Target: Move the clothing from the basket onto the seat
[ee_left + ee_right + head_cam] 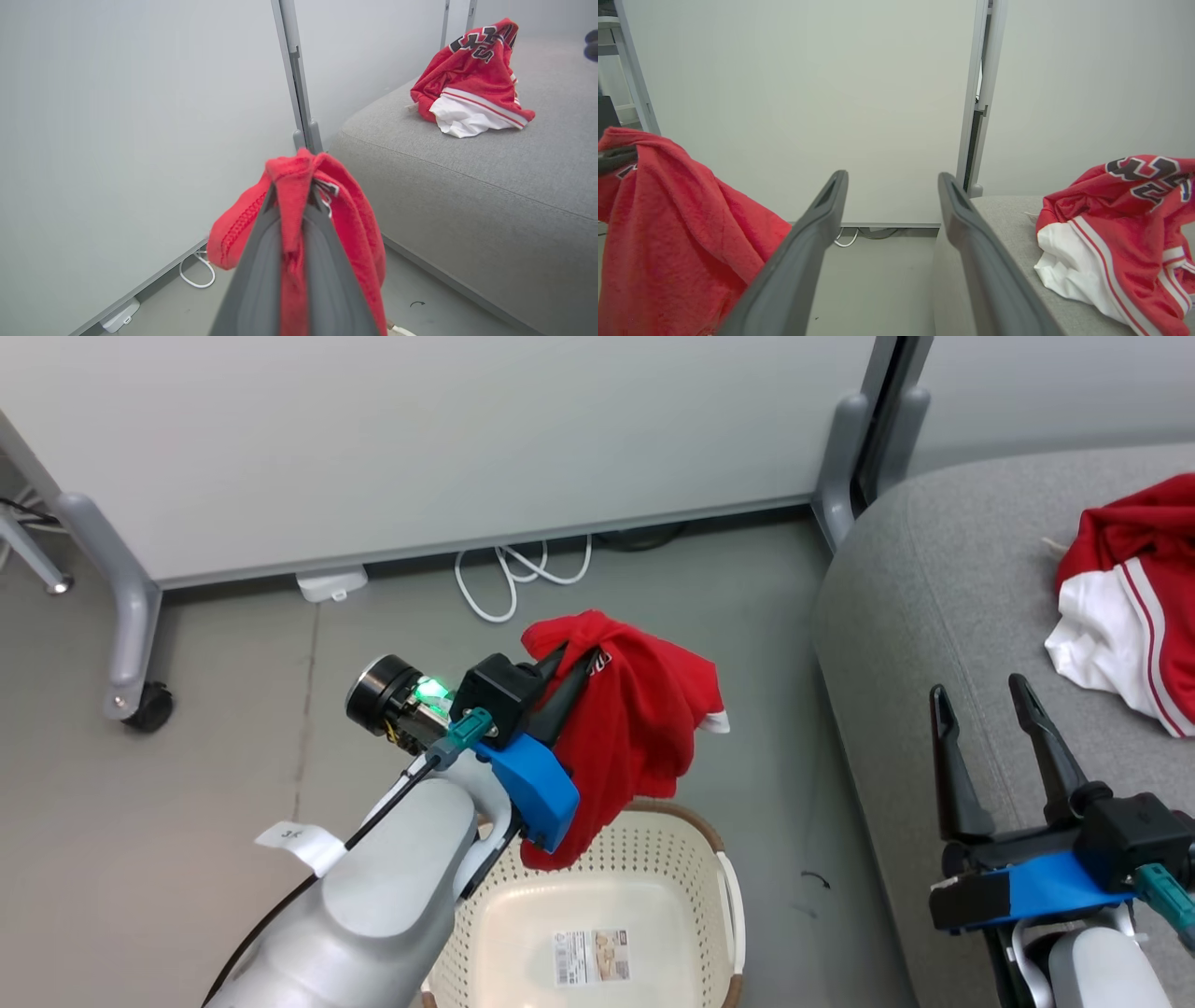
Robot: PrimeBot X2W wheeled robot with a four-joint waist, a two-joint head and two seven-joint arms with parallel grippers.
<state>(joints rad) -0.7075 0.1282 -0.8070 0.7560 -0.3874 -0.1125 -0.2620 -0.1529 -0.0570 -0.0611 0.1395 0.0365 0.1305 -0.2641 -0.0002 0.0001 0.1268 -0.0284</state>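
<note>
My left gripper is shut on the red garment, which hangs bunched above the cream basket. In the left wrist view the red cloth drapes over both fingertips. The basket's inside shows a paper label on its bare bottom. The red and white jersey lies crumpled on the grey seat at the right, also seen as the jersey on the seat. My right gripper stands open over the seat's near part, nothing between its fingers.
A pale partition panel on wheeled grey legs stands behind the basket, with a white cable and a white adapter on the grey floor below it. A partition post stands close to the seat's far corner.
</note>
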